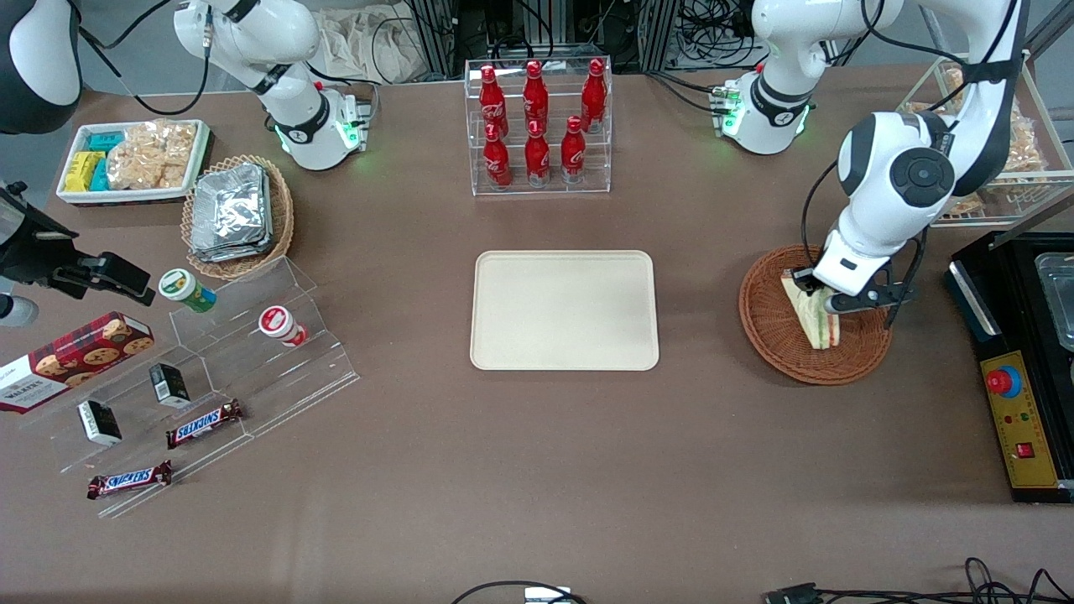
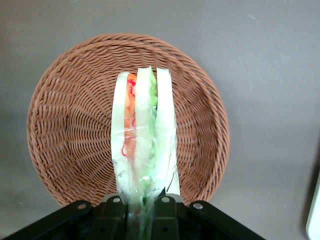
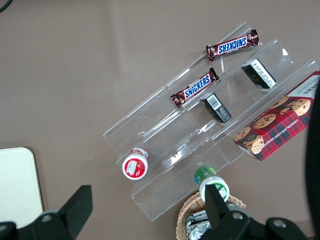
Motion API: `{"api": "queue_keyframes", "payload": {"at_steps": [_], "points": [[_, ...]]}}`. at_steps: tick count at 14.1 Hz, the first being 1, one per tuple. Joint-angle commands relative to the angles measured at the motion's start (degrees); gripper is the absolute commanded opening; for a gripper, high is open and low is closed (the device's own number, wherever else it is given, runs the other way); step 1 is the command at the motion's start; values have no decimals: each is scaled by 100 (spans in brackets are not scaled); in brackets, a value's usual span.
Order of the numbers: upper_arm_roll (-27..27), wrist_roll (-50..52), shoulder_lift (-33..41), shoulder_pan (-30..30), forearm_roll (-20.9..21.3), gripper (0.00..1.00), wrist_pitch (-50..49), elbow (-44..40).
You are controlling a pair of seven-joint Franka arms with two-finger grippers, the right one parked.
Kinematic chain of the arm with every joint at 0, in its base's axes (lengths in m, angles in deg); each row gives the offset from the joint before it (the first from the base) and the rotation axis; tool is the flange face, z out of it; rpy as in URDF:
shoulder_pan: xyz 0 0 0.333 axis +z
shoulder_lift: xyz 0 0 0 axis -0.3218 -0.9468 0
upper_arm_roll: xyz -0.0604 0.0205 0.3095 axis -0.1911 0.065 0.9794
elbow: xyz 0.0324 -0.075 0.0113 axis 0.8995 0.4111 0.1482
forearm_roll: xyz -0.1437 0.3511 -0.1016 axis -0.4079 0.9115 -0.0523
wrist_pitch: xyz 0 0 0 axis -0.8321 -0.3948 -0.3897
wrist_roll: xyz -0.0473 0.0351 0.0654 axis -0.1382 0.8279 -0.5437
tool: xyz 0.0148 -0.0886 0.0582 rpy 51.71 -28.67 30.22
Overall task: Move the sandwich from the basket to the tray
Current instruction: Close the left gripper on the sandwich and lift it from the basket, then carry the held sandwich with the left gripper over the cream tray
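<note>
Sandwich [image 2: 142,135] clamped edge-up in the gripper [image 2: 142,210], over the wicker basket [image 2: 65,125].
The front view shows the cream tray [image 1: 564,309] near the basket.

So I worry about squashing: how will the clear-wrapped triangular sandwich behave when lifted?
The clear-wrapped triangular sandwich probably squashes easily: soft bread layers. Its film looks slippery. The hand, closed on one end over the reddish-brown wicker basket, may let it sag.

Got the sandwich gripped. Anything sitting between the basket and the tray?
Nothing visible. The gripper is shut on the sandwich over the basket; only bare tabletop lies between it and the tray.
</note>
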Motion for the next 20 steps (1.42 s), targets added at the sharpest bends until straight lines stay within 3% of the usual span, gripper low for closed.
{"api": "queue_keyframes", "payload": {"at_steps": [1, 5, 11, 16, 20], "points": [[-233, -492, 290, 1, 76, 0, -229, 20], [-838, -442, 352, 1, -29, 0, -290, -15], [-1665, 436, 97, -86, -143, 0, -264, -339], [-1991, 1675, -728, -639, -118, 0, -290, -1103], [-2000, 1888, -1168, -1070, -56, 0, -281, -1429]]}}
